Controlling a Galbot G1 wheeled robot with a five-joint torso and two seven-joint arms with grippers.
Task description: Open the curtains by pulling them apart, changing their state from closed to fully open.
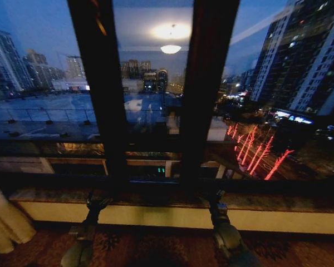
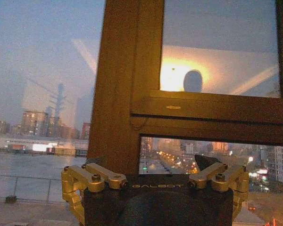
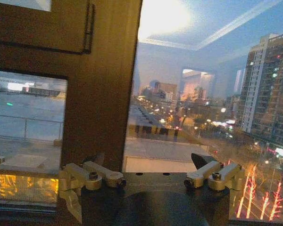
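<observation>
A bunched cream curtain hangs at the lower left edge of the head view, drawn off the glass. The window stands uncovered, showing a night city. My left gripper is held low in front of the left dark upright. It is open, with nothing between its fingers, and points at that upright. My right gripper sits low before the right upright. It too is open and holds nothing, its fingertips spread wide beside the frame post.
A stone sill over a pale wall strip runs across below the glass. Patterned carpet lies beneath both arms. A ceiling lamp reflection shows in the middle pane.
</observation>
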